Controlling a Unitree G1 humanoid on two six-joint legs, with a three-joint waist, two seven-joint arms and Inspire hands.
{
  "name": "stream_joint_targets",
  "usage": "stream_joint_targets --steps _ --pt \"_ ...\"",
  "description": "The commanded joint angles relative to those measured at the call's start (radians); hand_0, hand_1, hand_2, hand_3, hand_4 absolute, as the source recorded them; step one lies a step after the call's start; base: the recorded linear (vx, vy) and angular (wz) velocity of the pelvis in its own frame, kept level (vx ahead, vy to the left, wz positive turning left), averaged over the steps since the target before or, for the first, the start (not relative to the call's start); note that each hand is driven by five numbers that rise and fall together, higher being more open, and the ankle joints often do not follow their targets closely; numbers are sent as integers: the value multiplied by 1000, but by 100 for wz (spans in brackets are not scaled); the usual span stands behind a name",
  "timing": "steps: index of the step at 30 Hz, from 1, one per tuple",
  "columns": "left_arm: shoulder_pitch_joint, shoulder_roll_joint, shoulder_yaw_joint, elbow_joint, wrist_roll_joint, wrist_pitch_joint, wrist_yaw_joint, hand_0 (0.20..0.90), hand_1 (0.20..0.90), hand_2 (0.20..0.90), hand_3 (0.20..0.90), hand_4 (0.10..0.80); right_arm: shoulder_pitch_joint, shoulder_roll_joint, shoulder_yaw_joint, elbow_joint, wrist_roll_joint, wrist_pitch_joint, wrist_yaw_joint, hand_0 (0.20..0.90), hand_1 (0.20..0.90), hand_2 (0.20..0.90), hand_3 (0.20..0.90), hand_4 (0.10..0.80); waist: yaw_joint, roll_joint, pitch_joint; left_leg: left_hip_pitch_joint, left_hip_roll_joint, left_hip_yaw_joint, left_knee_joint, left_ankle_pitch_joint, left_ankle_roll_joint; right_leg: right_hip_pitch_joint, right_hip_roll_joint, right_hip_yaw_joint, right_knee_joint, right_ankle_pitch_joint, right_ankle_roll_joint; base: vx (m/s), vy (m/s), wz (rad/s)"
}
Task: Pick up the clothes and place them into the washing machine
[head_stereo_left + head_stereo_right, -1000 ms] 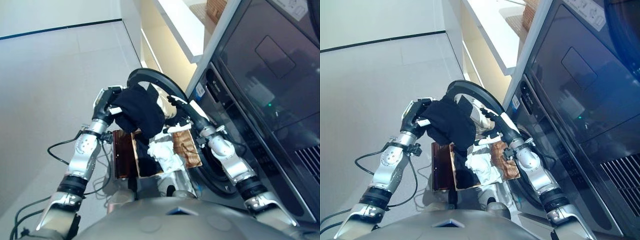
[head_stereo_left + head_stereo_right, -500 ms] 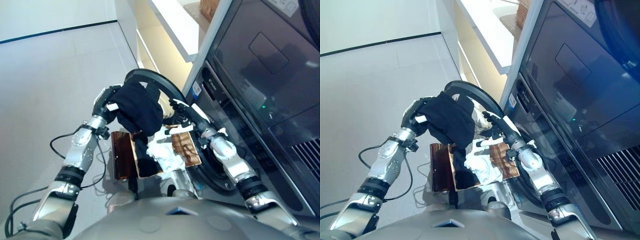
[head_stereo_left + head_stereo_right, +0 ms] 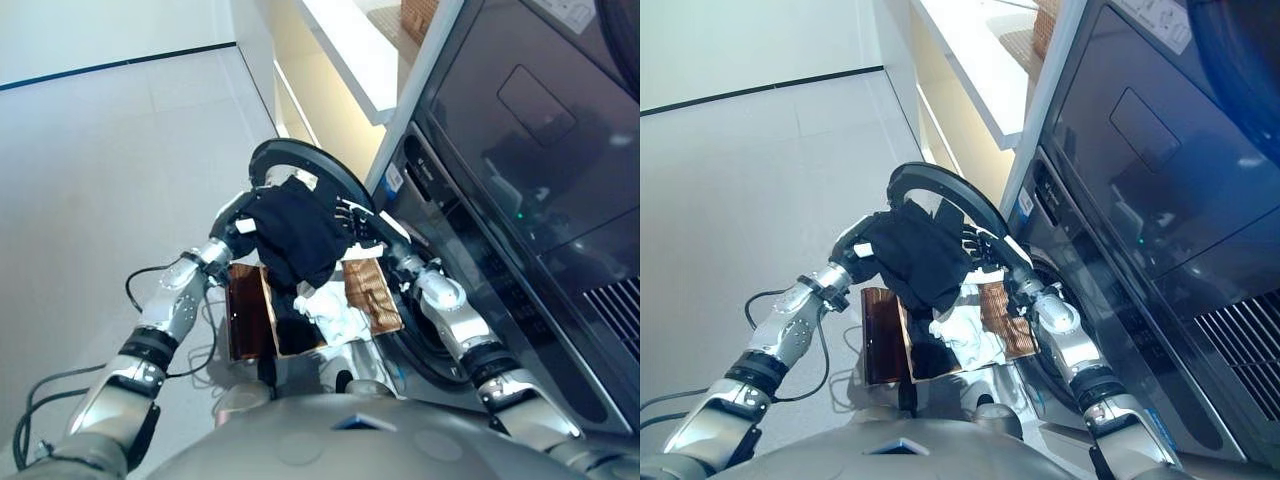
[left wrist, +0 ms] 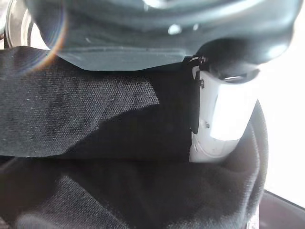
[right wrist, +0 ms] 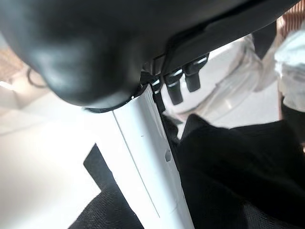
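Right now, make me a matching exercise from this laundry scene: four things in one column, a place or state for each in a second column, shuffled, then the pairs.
Things:
1. black garment
2. white cloth
3. washing machine door
4. left hand

Places or states:
A. lying in the brown basket on the floor
B. swung open, round and dark-rimmed
C. held up by the left hand, above the basket
D. curled on the dark fabric

Pairs: 1-C, 2-A, 3-B, 4-D
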Motion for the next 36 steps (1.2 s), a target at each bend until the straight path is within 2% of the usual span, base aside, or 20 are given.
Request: stream_joint_targets --steps 1,11,36 --pt "-172 -30 3 50 -87 -62 -68 200 200 200 200 300 -117 38 6 9 82 -61 15 900 900 900 900 800 20 -11 -104 61 12 -8 -2 -84 -71 -127 -39 5 57 93 29 0 0 0" --pt "-188 -64 -28 68 -65 -61 -84 200 200 200 200 300 -146 75 50 50 184 -36 84 900 900 900 900 800 24 -10 -101 59 13 -10 -1 -83 -73 -126 -39 0 56 90 27 0 0 0" --pt "-223 -76 -3 118 -9 -68 -110 200 200 200 200 300 -162 85 124 68 197 11 201 900 900 900 900 800 29 -14 -107 60 12 -14 -3 -83 -75 -120 -41 -8 53 90 27 0 0 0"
